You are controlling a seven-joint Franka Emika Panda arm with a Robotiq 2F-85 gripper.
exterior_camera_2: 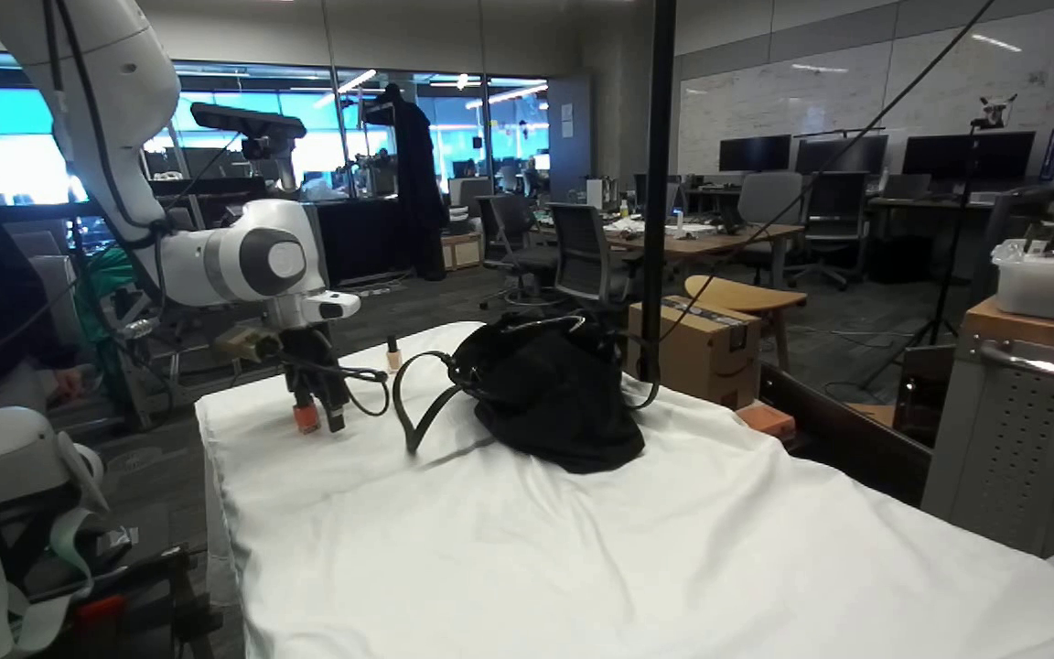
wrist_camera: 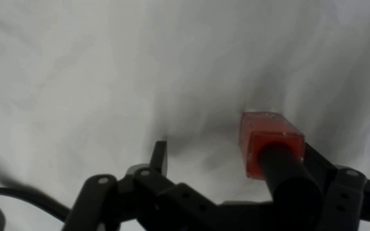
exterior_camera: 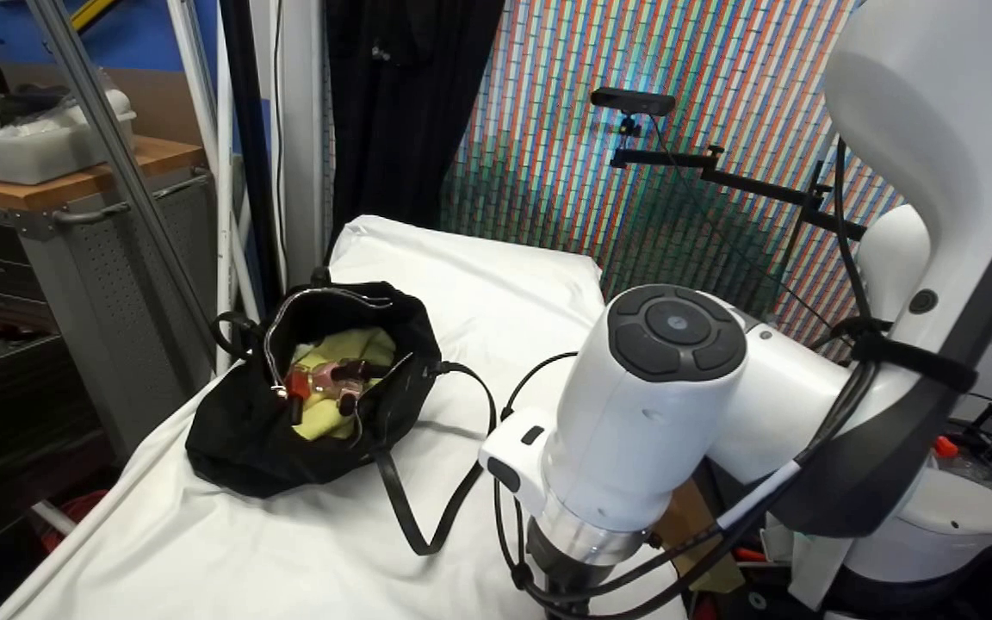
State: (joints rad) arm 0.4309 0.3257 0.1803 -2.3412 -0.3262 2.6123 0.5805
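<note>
My gripper (wrist_camera: 233, 145) is open and low over the white cloth. A red nail-polish-like bottle (wrist_camera: 252, 138) with a black cap lies between its fingers in the wrist view, close against the right-hand one; whether they touch I cannot tell. A wide gap separates the bottle from the left finger (wrist_camera: 159, 155). The same red bottle (exterior_camera_2: 306, 419) shows below the gripper in an exterior view, apparently upright. In an exterior view, the arm hides the bottle and the fingertips. A black bag (exterior_camera: 289, 461) sits open-topped on the table, holding a yellow cloth (exterior_camera: 324, 420), a red bottle (exterior_camera: 299, 385) and a pinkish bottle (exterior_camera: 348, 389).
A peach bottle with a black cap (exterior_camera_2: 393, 357) stands near the table's far edge. The bag's strap (exterior_camera: 427, 547) loops onto the white-covered table (exterior_camera_2: 582, 567) toward the arm. A black pole (exterior_camera_2: 658, 183) rises beside the bag. Cables (exterior_camera_2: 358, 372) hang around the gripper.
</note>
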